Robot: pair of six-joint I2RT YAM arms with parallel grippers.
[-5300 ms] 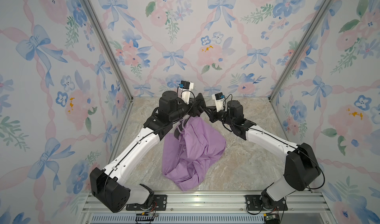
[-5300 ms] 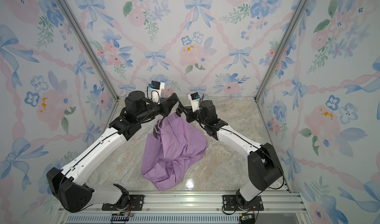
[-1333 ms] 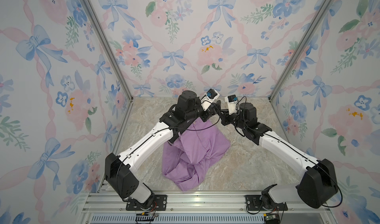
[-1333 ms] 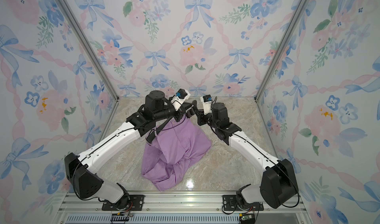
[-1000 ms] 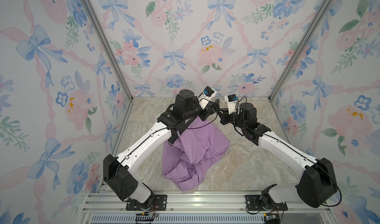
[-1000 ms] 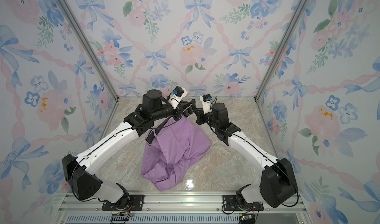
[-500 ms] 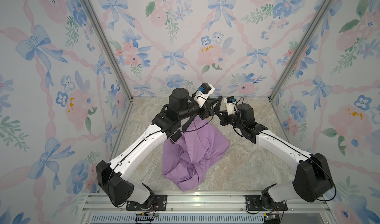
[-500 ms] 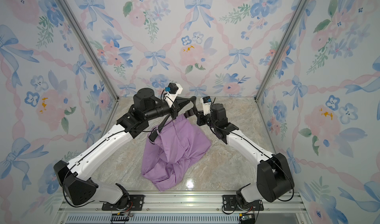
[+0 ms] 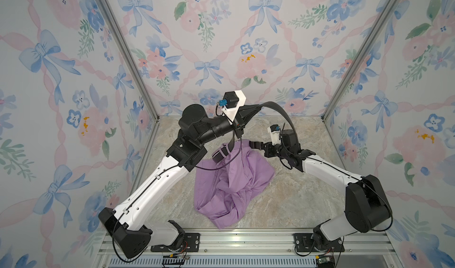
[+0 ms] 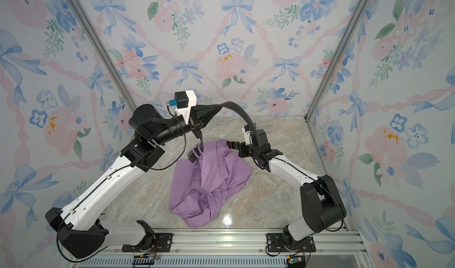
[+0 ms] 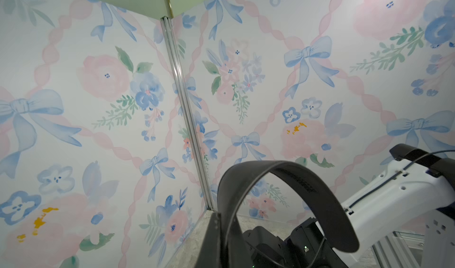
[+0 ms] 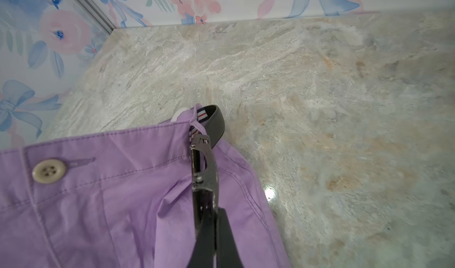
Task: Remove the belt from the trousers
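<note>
Black strap: the belt is clenched in the raised left hand, draped from there down to the waistband and arched rightward over the right arm. Lilac trousers are seen crumpled at mid surface. At their far right corner the belt's buckle end, jutting from the waistband, is pinched tight by the right hand.

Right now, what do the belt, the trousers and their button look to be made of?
The belt: black leather or a leather-like synthetic, matte, holding a smooth springy arc without creasing. The trousers: thin woven lilac cloth, likely cotton, matte, with fine wrinkles and stitched seams. The button: beige, four-holed, faintly glossy, probably plastic.
</note>
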